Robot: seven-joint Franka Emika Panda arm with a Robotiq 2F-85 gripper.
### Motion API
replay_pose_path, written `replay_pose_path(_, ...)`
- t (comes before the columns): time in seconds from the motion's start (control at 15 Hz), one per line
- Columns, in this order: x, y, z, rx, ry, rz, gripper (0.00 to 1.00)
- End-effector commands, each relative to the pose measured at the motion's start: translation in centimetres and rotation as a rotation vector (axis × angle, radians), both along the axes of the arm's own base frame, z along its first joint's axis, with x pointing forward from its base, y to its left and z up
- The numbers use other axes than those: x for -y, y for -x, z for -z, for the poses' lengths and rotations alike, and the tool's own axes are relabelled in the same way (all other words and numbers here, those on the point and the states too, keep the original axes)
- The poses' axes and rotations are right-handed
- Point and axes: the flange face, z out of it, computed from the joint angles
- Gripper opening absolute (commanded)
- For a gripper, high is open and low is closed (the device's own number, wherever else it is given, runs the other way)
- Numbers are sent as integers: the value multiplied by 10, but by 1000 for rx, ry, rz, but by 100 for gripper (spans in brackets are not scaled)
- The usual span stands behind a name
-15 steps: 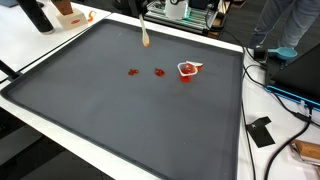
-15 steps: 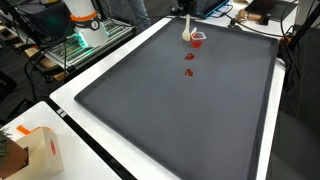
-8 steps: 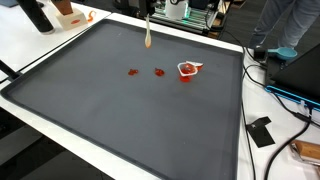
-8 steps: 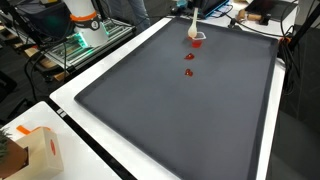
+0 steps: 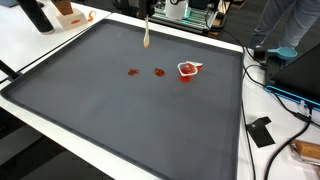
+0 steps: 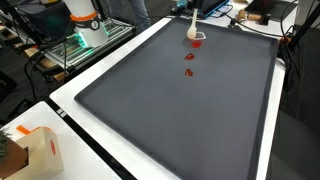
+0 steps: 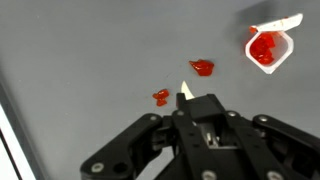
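My gripper (image 7: 200, 106) is shut on a pale spoon (image 7: 185, 92); only its pointed tip shows past the fingers in the wrist view. In both exterior views the spoon (image 5: 147, 38) (image 6: 193, 28) hangs upright above the far part of the dark grey mat (image 5: 140, 110), with the gripper itself mostly cut off by the top edge. Two red blobs (image 7: 203, 67) (image 7: 160, 96) lie on the mat below the tip. A small white cup of red sauce (image 7: 268, 45) (image 5: 187, 69) (image 6: 198, 41) stands beside them. The spoon touches nothing.
A white table border (image 5: 40, 52) frames the mat. Cables and a black block (image 5: 262, 131) lie off the mat's side, and a person (image 5: 285, 25) stands at the far corner. A cardboard box (image 6: 30, 152) sits near a corner, and an equipment rack (image 6: 85, 30) stands behind.
Over the last second the gripper carried the spoon a little way sideways toward the sauce cup, and is still moving slowly. The blobs and cup have not moved.
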Motion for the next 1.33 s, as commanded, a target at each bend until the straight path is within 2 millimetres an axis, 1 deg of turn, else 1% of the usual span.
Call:
replay_pose_path(0.0, -35, 4, 8, 3, 190, 47, 6)
replay_pose_path(0.33, -93, 11, 30, 55, 418, 113, 6)
replay_pose_path(0.53, -120, 13, 46, 97, 530, 150, 6)
replay_pose_path(0.93, -159, 14, 88, 197, 674, 195, 6)
replay_pose_path(1.27, -181, 13, 120, 251, 783, 196, 6)
